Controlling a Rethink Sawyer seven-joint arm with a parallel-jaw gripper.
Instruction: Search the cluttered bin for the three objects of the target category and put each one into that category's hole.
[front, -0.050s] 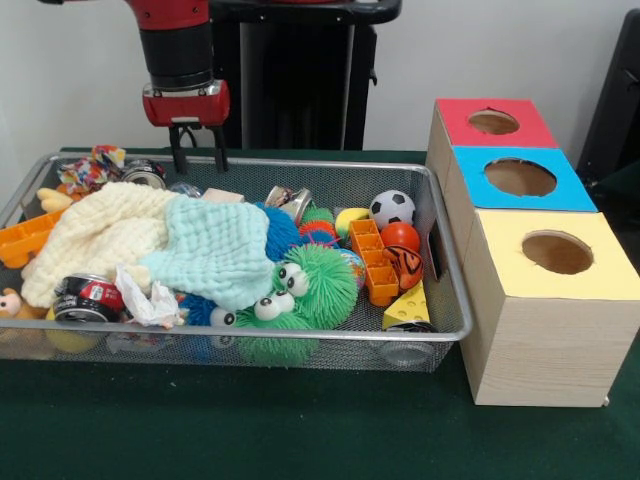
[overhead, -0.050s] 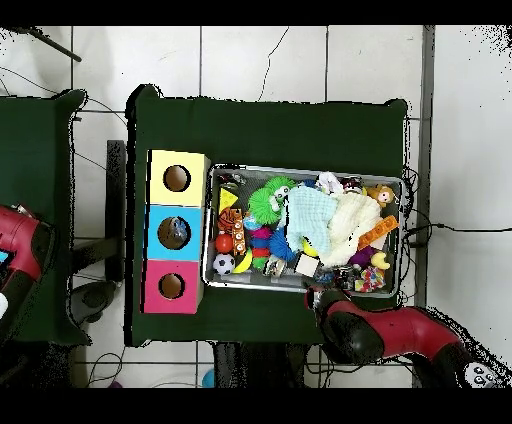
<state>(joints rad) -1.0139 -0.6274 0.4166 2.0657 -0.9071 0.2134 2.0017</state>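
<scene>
**Listener:** Where is the robot's claw?

**Describer:** The black two-fingered gripper (front, -0.050s: 197, 160) hangs from the red and black arm (front, -0.050s: 180, 50) over the far left part of the wire mesh bin (front, -0.050s: 440, 255). Its fingers stand apart, holding nothing, just above the clutter.

**Listener:** What fills the bin?

**Describer:** A cream knitted cloth (front, -0.050s: 100, 235) and a pale mint muslin cloth (front, -0.050s: 215, 250) cover the left and middle. Beside them sits a green spiky rubber toy with googly eyes (front, -0.050s: 310, 285). Toward the right lie a small black and white soccer ball (front, -0.050s: 392, 207), an orange ball (front, -0.050s: 401, 236), an orange plastic block (front, -0.050s: 372, 262) and a yellow foam cheese wedge (front, -0.050s: 408, 305).

**Listener:** And the holes?

**Describer:** Just right of the bin stands a row of three wooden boxes, each with a round hole on top: red-topped box (front, -0.050s: 495, 122), blue-topped box (front, -0.050s: 520, 178), yellow-topped box (front, -0.050s: 555, 253). Which category is sought cannot be told.
</scene>
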